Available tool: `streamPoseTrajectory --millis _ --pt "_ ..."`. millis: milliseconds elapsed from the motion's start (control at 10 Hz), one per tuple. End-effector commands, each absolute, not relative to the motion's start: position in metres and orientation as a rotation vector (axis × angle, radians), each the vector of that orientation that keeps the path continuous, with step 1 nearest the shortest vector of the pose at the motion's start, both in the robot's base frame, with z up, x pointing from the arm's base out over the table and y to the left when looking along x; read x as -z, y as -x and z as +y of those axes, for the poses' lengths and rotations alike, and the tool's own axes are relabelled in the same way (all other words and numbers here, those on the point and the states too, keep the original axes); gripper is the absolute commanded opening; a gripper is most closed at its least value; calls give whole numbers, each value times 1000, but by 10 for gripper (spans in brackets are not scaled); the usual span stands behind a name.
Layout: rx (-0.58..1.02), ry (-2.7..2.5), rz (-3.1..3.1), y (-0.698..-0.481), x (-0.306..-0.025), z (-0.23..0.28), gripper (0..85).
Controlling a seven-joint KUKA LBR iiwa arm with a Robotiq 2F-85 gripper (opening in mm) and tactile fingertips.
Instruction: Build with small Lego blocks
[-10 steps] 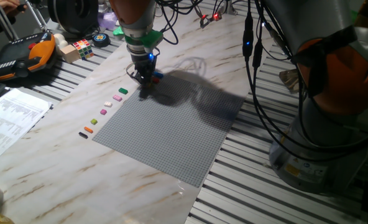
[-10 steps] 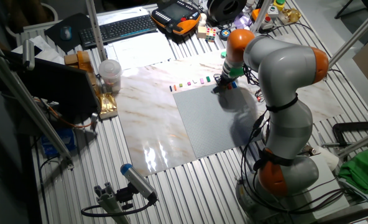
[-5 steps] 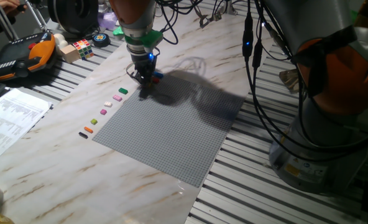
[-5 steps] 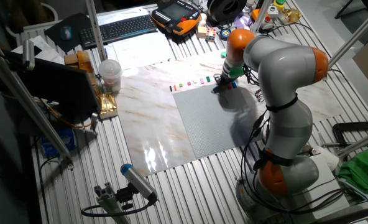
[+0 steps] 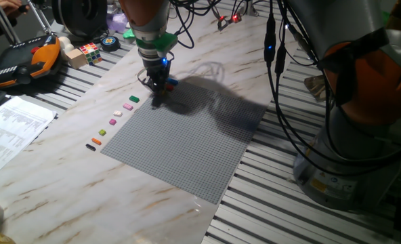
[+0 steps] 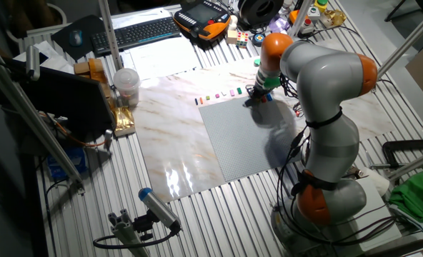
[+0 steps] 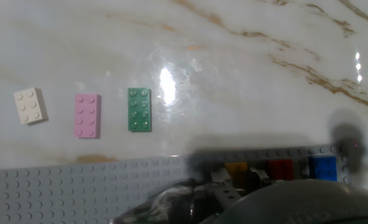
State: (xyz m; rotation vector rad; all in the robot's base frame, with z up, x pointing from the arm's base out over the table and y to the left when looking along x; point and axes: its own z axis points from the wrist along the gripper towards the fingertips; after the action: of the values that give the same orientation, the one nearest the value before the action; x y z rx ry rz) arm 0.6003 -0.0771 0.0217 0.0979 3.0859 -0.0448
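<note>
Right beneath the tool (image 5: pixel 158 87), yellow brick (image 7: pixel 236 167) sits on baseplate (image 5: pixel 180 135).

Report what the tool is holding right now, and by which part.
Cannot be told. The tool sits low at the baseplate's far corner around the yellow block, a fingertip on either side, but whether they grip it does not show.
</note>
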Motion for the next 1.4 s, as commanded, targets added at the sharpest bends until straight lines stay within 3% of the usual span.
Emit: streamPoseTrajectory --millis 0,600,800,900,1300 --pt "45 -97 3086 -600 -21 -77 7" --pt "30 -98 3085 -602 -19 -77 33" --pt "29 -118 3070 -602 -20 -76 290" --pt "31 -120 3069 -602 -20 -76 350" --pt "34 -116 3075 -603 -23 -75 320"
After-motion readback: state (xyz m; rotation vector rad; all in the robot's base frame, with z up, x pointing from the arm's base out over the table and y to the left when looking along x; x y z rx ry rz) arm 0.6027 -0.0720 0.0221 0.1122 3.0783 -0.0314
